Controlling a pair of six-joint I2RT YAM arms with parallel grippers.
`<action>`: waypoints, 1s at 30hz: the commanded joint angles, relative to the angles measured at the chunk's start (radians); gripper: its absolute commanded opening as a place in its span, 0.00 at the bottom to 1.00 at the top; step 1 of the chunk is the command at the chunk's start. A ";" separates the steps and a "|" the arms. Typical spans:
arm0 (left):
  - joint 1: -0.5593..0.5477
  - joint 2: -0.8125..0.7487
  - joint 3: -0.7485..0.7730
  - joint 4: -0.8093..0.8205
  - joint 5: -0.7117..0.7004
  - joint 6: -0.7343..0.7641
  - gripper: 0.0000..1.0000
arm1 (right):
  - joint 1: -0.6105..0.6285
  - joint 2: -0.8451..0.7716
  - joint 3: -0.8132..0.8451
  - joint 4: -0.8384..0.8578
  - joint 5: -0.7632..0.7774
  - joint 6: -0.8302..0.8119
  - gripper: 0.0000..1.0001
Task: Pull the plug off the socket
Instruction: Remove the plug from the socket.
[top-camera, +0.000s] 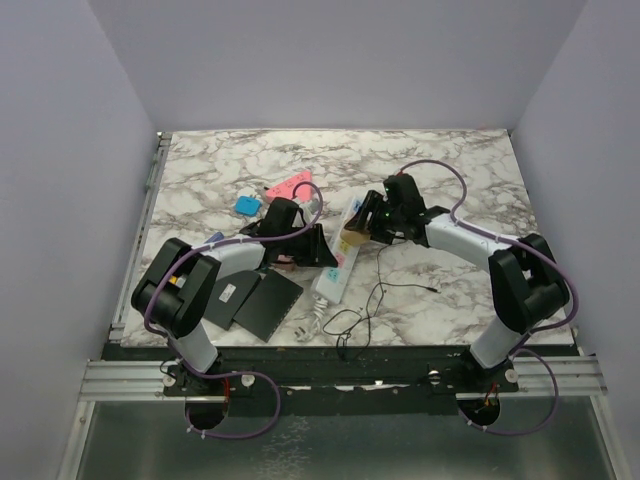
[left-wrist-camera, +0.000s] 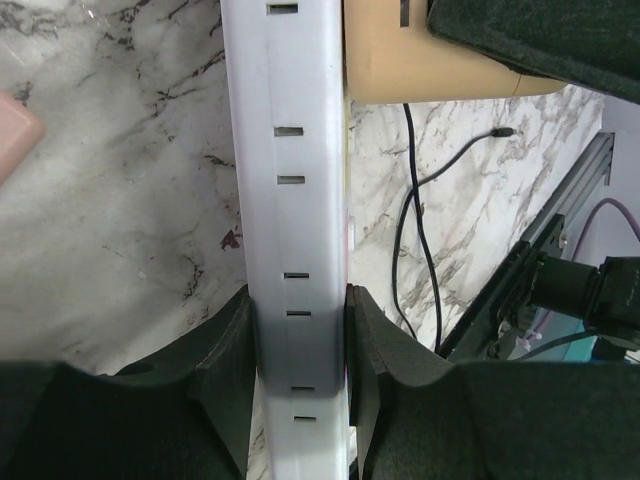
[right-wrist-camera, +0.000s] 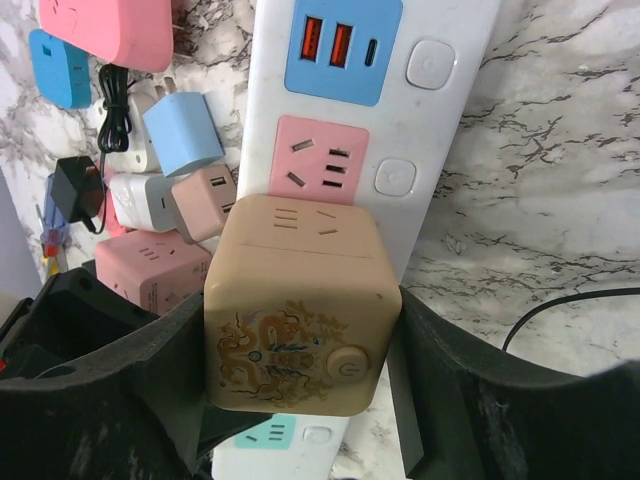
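The socket is a long white power strip with blue, pink and green outlet panels, lying mid-table. The plug is a tan cube adapter with a dragon print and a round button, sitting on the strip between the pink and green panels; it also shows in the top view and the left wrist view. My right gripper is shut on the cube's two sides. My left gripper is shut across the strip's thickness, holding its top and bottom faces.
Loose adapters lie left of the strip: a pink block, blue cubes, a pink cube. Two black flat pads lie at the front left. Thin black cable and the strip's white cord trail toward the front edge.
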 joint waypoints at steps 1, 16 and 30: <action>-0.011 -0.009 0.017 -0.045 -0.063 0.075 0.00 | -0.050 0.027 0.037 -0.027 -0.069 -0.048 0.00; -0.013 -0.008 0.026 -0.071 -0.091 0.072 0.00 | -0.004 -0.038 -0.084 0.125 -0.010 0.055 0.00; -0.012 0.024 0.034 -0.074 -0.103 0.068 0.00 | 0.085 -0.047 -0.141 0.112 0.106 0.082 0.00</action>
